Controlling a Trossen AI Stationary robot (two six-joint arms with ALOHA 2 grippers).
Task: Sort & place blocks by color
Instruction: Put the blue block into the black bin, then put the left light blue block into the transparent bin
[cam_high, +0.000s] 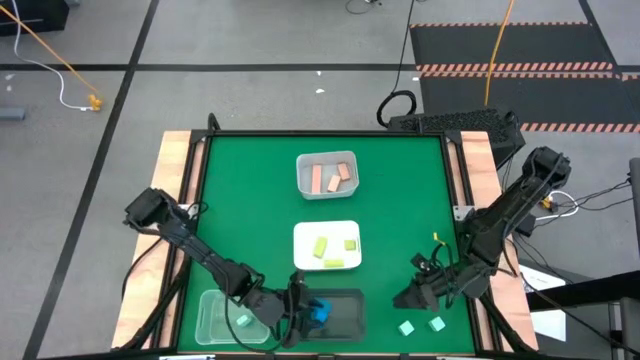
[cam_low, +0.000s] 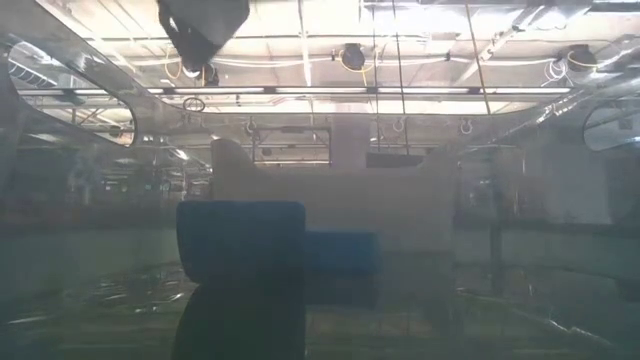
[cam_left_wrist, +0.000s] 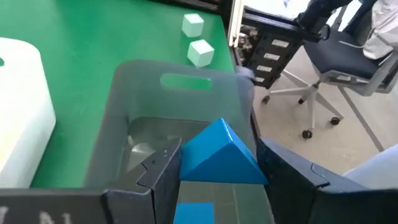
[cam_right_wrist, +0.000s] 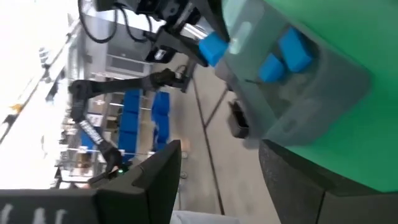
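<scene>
Blue is the colour being sorted right now. The left claw (cam_high: 303, 312) holds a blue block (cam_left_wrist: 219, 155) between its two fingers, part way open around it, right over the dark tray (cam_high: 345, 312) at the near edge of the counter (cam_high: 250, 190). More blue blocks (cam_right_wrist: 285, 55) already lie in that tray. To do this step well, the claw should go low over the tray's middle, let go gently, and lift straight up so the block does not bounce out or catch on the tray's wall.

The right claw (cam_high: 415, 297) sits to the right of the dark tray, high over the counter, with its fingers apart and nothing between them. Two mint blocks (cam_high: 421, 325) lie loose on the counter just beside it, also right of the dark tray. They look like the next ones to pick up.

A clear tray (cam_high: 225, 318) sits just left of the dark tray, with one mint block (cam_high: 243, 320) in it. A white tray (cam_high: 327, 246) with yellow-green blocks (cam_high: 334, 247) stands behind the dark tray. Farther back is a pale tray (cam_high: 327, 174) with pink blocks (cam_high: 333, 178).

The left arm reaches across the clear tray, so it could get in the way when the mint blocks go there. The two claws are near each other and should take turns.
</scene>
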